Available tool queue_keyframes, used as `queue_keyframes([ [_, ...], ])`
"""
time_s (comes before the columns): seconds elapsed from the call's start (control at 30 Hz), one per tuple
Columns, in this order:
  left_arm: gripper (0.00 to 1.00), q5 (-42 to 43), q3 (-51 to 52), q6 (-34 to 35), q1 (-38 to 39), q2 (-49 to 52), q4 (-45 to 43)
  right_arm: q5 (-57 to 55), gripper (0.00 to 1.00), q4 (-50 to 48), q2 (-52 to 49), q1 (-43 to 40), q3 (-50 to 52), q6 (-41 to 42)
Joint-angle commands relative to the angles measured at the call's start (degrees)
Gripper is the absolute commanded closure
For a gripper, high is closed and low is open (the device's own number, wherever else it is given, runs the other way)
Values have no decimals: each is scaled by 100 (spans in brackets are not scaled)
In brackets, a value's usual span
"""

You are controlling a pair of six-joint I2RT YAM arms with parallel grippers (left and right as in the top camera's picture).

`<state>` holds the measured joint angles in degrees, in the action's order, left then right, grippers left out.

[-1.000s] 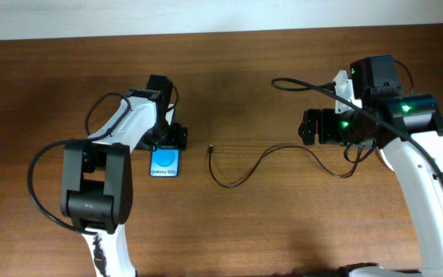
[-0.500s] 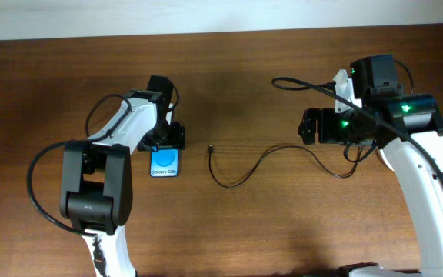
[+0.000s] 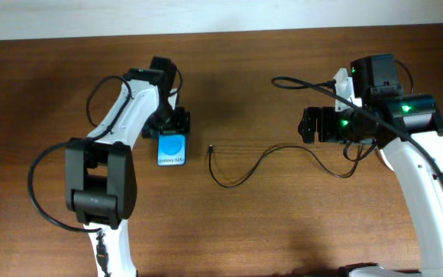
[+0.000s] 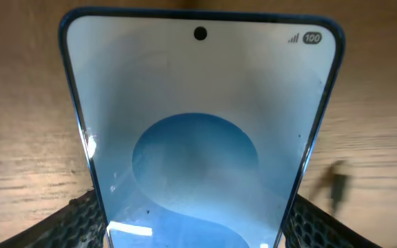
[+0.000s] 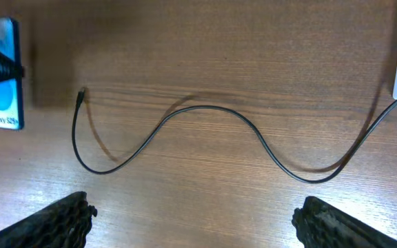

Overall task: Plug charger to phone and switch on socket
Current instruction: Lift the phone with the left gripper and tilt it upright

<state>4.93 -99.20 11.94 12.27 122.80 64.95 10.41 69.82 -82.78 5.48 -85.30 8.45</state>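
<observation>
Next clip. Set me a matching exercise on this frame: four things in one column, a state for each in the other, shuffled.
Things:
1. phone
2. charger cable
3. left gripper
4. right gripper

States:
a. open, holding nothing
b. lying in loose curves, plug end free
c. blue screen facing up
d. shut on the phone

Pairs: 1-c, 2-b, 3-d, 4-a

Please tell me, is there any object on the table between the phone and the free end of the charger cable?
Nothing visible stands there. Only bare wooden table lies between the phone and the free end of the charger, in both the overhead and the right wrist views.
</observation>
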Motion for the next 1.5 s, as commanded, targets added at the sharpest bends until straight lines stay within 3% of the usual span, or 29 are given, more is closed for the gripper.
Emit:
queue_keyframes([
  [0.0, 45, 522, -492, 321, -7, 7, 92, -50, 2, -42, -11, 50, -85, 0],
  [0.07, 71, 800, -645, 586, -11, 7, 90, -48, 2, -42, -11, 52, -85, 2],
  [0.13, 90, 1215, -710, 763, -11, 7, 90, -48, 2, -42, -11, 52, -85, 2],
  [0.2, 100, 1600, -717, 831, -11, 7, 90, -48, 2, -42, -11, 52, -85, 2],
  [0.37, 100, 2452, -721, 1292, -28, 7, 116, -52, 2, -72, -11, 50, -85, 52],
  [0.57, 100, 4586, -721, 1318, -280, 7, 387, -264, 2, -433, -20, 50, -85, 970],
  [0.7, 100, 4743, -721, 2133, -433, 7, 776, -754, 2, -520, -44, -26, -85, 1609],
  [1.0, 100, 4861, -719, 2706, -516, 7, 1126, -748, 2, -509, -63, -785, -85, 1604],
  [1.27, 100, 7252, -719, 2905, -520, 7, 1530, -750, 2, -487, -63, -968, -85, 1606],
  [1.47, 100, 8122, -719, 3141, -520, 7, 1871, -748, 2, -466, -63, -968, -85, 1606],
])
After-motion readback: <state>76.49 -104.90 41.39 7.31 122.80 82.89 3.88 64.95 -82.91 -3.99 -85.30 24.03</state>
